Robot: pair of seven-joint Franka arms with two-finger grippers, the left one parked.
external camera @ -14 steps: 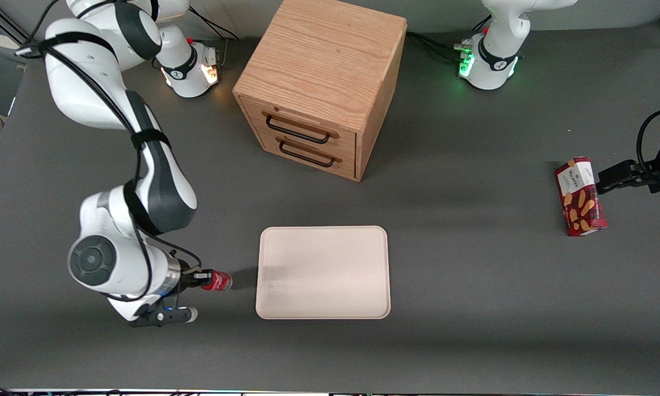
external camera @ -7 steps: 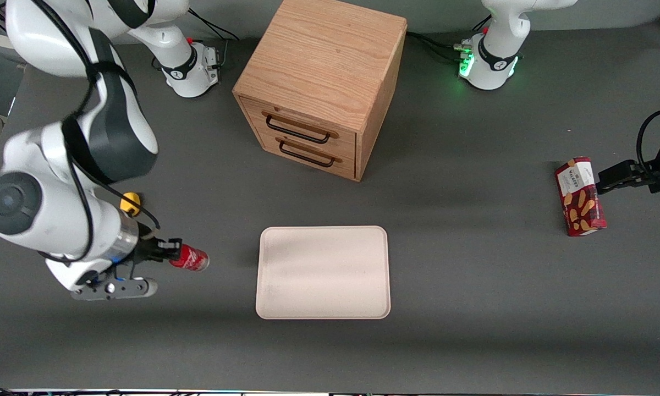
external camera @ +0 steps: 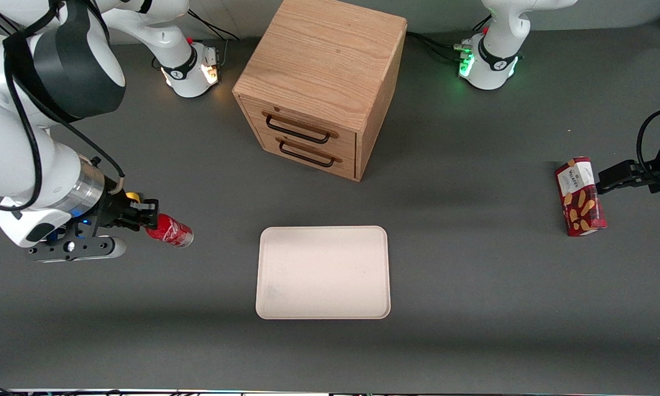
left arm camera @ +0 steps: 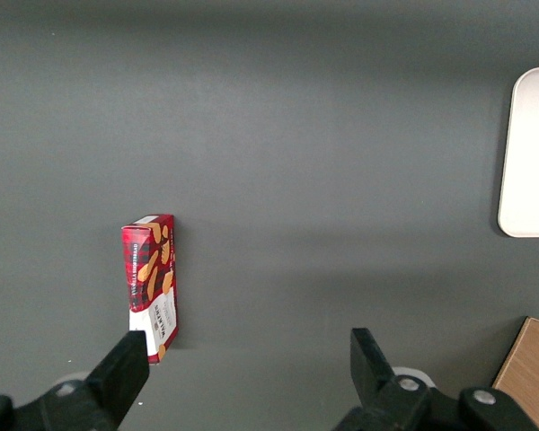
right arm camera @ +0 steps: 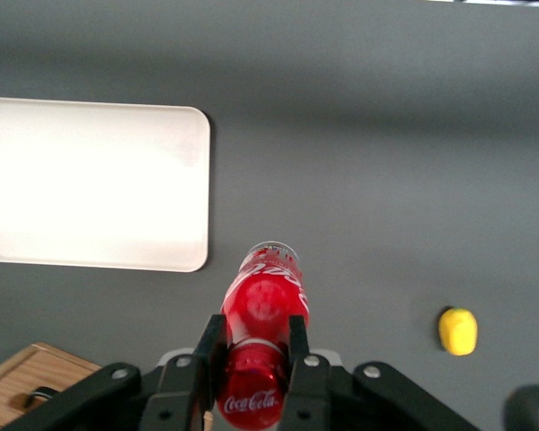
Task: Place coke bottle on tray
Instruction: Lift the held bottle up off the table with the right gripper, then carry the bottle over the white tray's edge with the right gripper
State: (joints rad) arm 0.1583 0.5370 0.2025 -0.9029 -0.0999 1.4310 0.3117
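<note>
Front view shows the end effector point(external camera: 149, 221) squeezed tight on the coke bottle point(external camera: 169, 231). The bottle is up in the air, above the desk point(external camera: 473, 308), upright with its bottom pointing down at the desk. So the picking-up part looks done. The bottle is near the tray but not over it. It hangs off toward the working arm's end of the desk. Nothing sits on the tray. I think the arm has to carry the bottle over the tray, bring it down, and let go. A little yellow lump point(right arm camera: 457, 330) lies on the desk close by.
</note>
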